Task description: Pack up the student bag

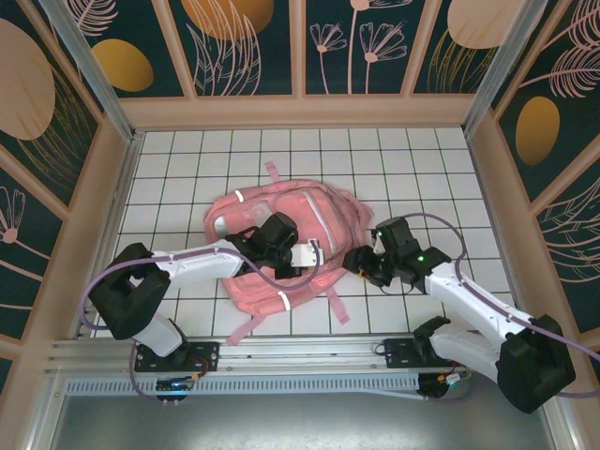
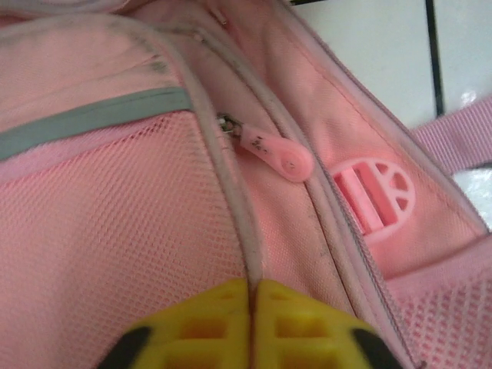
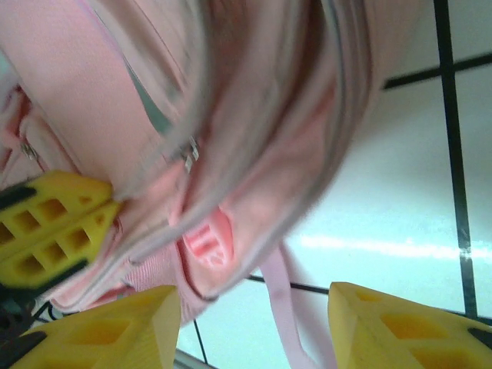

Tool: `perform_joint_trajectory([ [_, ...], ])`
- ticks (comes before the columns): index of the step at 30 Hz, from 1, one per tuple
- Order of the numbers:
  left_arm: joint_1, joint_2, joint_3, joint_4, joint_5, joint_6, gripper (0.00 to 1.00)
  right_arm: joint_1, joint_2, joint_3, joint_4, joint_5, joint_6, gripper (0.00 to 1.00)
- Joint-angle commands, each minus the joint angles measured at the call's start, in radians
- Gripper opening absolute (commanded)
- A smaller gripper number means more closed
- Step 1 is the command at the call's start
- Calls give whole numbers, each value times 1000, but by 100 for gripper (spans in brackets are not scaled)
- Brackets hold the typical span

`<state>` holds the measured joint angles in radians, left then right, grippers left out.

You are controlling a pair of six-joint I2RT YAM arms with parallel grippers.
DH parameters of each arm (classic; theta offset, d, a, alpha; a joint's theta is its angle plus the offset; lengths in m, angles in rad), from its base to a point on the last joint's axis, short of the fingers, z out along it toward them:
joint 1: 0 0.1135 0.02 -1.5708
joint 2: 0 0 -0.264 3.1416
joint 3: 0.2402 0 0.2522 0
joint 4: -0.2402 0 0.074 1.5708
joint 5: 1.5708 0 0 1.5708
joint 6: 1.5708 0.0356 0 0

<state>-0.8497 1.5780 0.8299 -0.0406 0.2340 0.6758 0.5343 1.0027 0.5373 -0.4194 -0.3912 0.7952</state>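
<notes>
The student bag (image 1: 253, 211), pink with silvery strips, lies flat in the middle of the tiled floor. My left gripper (image 1: 321, 253) reaches over it from the left. In the left wrist view this gripper (image 2: 252, 304) is shut, its yellow fingers pinching the bag's grey piping (image 2: 231, 192) beside the mesh pocket. A pink zipper pull (image 2: 275, 154) and a round rubber badge (image 2: 375, 196) lie just ahead. My right gripper (image 1: 356, 263) sits at the bag's right edge. It is open (image 3: 254, 327), with the bag's corner (image 3: 231, 231) and a thin strap (image 3: 286, 304) between its fingers, apart from both.
White tiled floor (image 1: 431, 178) surrounds the bag, walled by a wooden frame (image 1: 300, 112) on three sides. Loose pink straps (image 1: 334, 307) trail toward the near rail. The left gripper's yellow fingers (image 3: 54, 231) show close by in the right wrist view.
</notes>
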Motion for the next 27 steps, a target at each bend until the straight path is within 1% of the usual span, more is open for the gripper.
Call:
perform_joint_trajectory([
  [1, 20, 13, -33, 58, -9, 22, 0, 7, -60, -19, 20, -31, -25, 48],
  [3, 34, 14, -36, 75, 53, 20, 0, 7, -95, -30, 47, -48, -68, 44],
  [6, 69, 16, -42, 125, 168, -6, 0, 72, -129, -39, 83, -15, -98, 44],
  [8, 96, 10, -47, 148, 238, -18, 0, 123, -145, -49, 107, 65, -105, 47],
  [10, 114, -3, -57, 171, 267, -23, 0, 172, -143, -48, 118, 145, -105, 50],
  [13, 132, -19, -68, 186, 323, -22, 0, 255, -114, -41, 175, 233, -157, 52],
  [15, 138, -18, -73, 183, 341, -18, 0, 294, -73, -21, 192, 270, -200, 55],
  [18, 143, -10, -74, 179, 352, -18, 0, 299, 30, 38, 140, 311, -222, 56],
  [21, 144, -13, -76, 190, 381, -23, 0, 314, 115, 69, 165, 362, -250, 55],
  [24, 146, -18, -86, 196, 399, -21, 0, 298, 177, 94, 199, 403, -277, 52],
  [27, 144, -18, -87, 186, 405, -16, 0, 272, 261, 138, 224, 379, -326, 45],
])
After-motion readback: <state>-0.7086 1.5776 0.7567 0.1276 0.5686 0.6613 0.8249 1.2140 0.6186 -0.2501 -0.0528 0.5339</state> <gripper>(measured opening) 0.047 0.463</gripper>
